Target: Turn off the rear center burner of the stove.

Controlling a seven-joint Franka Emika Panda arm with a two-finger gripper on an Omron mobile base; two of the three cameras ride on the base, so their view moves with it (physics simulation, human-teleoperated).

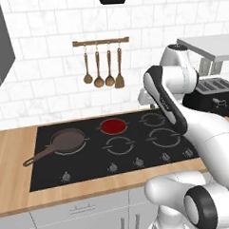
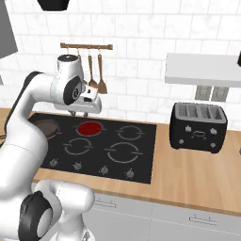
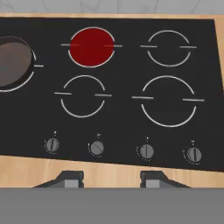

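The stove (image 1: 46, 135) is a wide black glass cooktop set in a wooden counter. Its rear center burner (image 1: 112, 126) glows bright red, as it also does in the hand view (image 3: 92, 47) and the right base view (image 2: 90, 127). Five small silver knobs line the front edge; the middle knob (image 1: 138, 162) sits below the front center zone. My gripper (image 3: 113, 179) hangs open and empty above the stove's front edge, well clear of the knobs (image 3: 96, 148). In the right base view the gripper (image 2: 80, 114) hovers high over the front of the cooktop.
A brown frying pan (image 1: 68, 140) rests on the left zone, handle pointing front-left. A black toaster (image 2: 197, 126) stands on the counter to the right of the stove, under a white shelf (image 2: 202, 68). Wooden utensils (image 1: 103, 64) hang on the tiled wall behind.
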